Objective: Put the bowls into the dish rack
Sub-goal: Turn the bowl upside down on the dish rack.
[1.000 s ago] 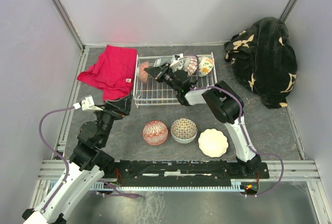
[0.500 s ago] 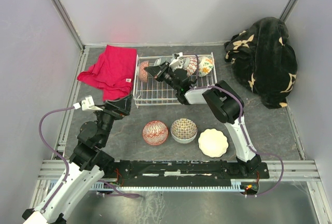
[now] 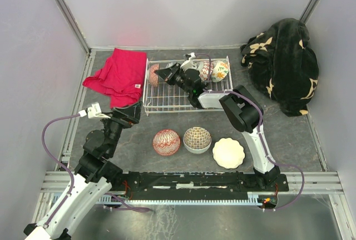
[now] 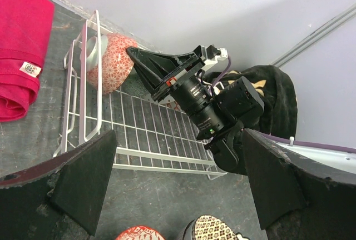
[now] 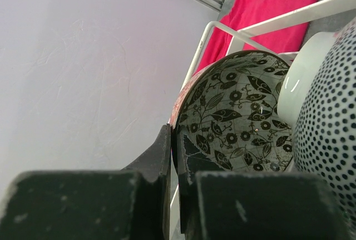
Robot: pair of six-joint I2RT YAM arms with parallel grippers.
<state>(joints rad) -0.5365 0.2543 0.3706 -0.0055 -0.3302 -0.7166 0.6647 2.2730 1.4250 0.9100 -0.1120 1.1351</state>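
Now reaches a little farther back over the dish rack (image 3: 161,100) than a second ago; keeps the right gripper (image 5: 174,145) pinched narrow on the rim of the red-patterned bowl (image 5: 236,112); stands it on edge in the rack's far left corner; holds the left gripper (image 4: 178,195) spread wide, unmoved, near the rack's front left corner.

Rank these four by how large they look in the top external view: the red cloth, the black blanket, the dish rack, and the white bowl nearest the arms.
Largest to smallest:
1. black blanket
2. dish rack, which looks only slightly smaller, so this is a close call
3. red cloth
4. white bowl, clearly the smallest
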